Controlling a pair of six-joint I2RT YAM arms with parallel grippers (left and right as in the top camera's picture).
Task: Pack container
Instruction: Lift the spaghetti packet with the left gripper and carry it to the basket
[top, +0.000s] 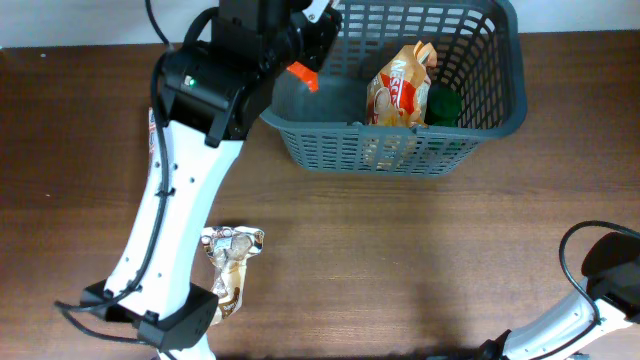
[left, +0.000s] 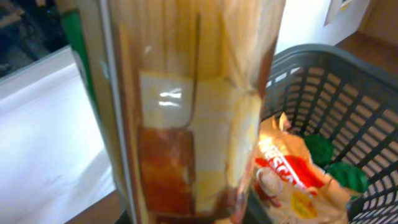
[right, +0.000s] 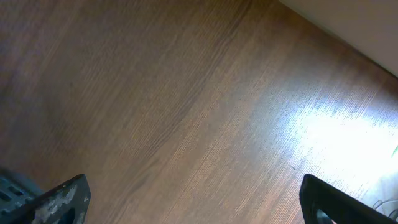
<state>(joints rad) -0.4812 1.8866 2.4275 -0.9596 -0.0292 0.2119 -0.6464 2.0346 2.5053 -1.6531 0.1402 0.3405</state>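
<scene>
From overhead, my left end effector (top: 300, 72) hangs over the left end of the container (top: 400, 155), which sits at the far edge of the worktop (top: 450, 250), its long axis running along that edge. Its free floor lies just below me, left of the orange snack packet (top: 398, 90). My left wrist view shows me clenched on a long packet (left: 186, 124), its length upright in frame, with the container beneath and beyond. My right wrist view shows my right end effector (right: 199, 202) spread wide over bare worktop, well apart from the container, so I judge left the nearer.
</scene>
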